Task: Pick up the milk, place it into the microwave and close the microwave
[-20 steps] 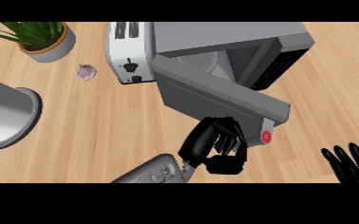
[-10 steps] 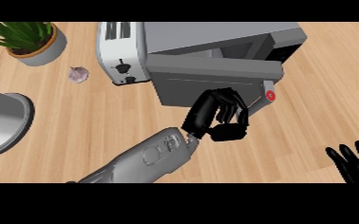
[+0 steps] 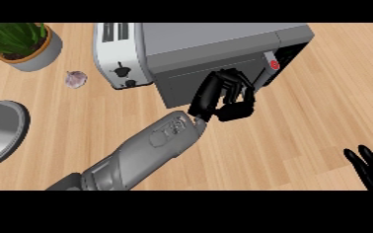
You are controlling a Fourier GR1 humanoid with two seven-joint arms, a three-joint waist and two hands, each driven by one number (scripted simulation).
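Left arm: slants up from the lower left, forearm stretched out.
Left hand (image 3: 222, 98): fingers curled in towards the thumb, lying against the door (image 3: 182, 81), holding nothing.
Microwave (image 3: 211, 39): just beyond the fingers, door shut.
Milk: hidden, can't tell where.
Right hand (image 3: 360, 160): resting far right, fingers up, apart.

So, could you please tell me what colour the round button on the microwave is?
Red; the button shows best in the head view.

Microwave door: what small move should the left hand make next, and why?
Probably draw the left hand a little back from the microwave door. The hand already rests on the door's face, and the door's edge by the red button seems flush, so it likely needs no more pressing.
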